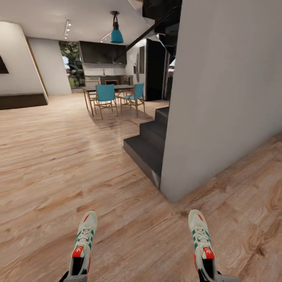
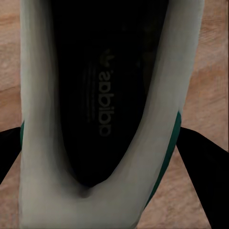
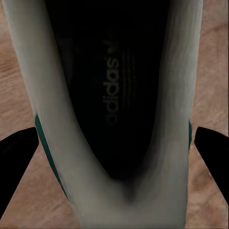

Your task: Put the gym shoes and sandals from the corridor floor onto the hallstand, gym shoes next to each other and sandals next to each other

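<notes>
I hold two gym shoes, white with green stripes and red-orange accents, toes pointing away from me. The left gym shoe (image 1: 83, 241) sits in my left gripper (image 1: 74, 277), shut on its heel; in the left wrist view its dark inside (image 2: 102, 95) lies between the black fingers (image 2: 202, 162). The right gym shoe (image 1: 201, 243) sits likewise in my right gripper (image 1: 213, 276), with black fingers (image 3: 212, 148) on either side of the shoe (image 3: 114, 86). Beneath both is the corridor floor (image 1: 137, 235) of wood planks. The sandals and the hallstand are out of view.
A white wall corner (image 1: 219, 98) stands close ahead on the right, with dark stairs (image 1: 149, 145) beside it. Farther off are a dining table with teal chairs (image 1: 113, 96) and a black fridge (image 1: 154, 70). Open wood floor (image 1: 47, 156) stretches ahead to the left.
</notes>
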Motion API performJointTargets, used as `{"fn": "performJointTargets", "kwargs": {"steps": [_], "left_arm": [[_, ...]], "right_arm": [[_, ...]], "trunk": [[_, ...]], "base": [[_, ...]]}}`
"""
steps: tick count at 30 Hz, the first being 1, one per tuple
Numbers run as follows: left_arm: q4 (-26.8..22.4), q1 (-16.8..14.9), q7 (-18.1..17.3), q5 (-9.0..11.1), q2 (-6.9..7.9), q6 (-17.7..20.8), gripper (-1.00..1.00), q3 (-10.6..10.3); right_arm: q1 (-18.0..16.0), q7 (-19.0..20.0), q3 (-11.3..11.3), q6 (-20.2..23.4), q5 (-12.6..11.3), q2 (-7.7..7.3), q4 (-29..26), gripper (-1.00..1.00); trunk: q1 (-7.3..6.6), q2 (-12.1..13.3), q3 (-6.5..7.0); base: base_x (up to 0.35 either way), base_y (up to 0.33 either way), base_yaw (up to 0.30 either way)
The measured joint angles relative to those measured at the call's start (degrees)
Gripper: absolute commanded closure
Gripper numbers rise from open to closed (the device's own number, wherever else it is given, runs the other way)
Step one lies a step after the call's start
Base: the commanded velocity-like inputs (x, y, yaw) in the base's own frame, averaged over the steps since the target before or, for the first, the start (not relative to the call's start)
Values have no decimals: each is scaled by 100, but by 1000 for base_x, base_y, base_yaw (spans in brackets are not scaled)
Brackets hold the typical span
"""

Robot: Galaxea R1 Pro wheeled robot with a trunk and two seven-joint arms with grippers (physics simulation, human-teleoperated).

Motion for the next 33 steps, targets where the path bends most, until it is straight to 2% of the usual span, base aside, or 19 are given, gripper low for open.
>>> {"fn": "performJointTargets", "kwargs": {"steps": [21,33], "left_arm": [[3,10,-4,-3,0,-2,100,0],[0,6,4,1,0,6,100,0]], "right_arm": [[0,-1,0,0,-2,0,0,100],[0,-2,0,0,-2,1,0,100]], "trunk": [[1,0,0],[-1,0,0]], "base": [[-182,-236,-300],[-28,-260,-300]]}}
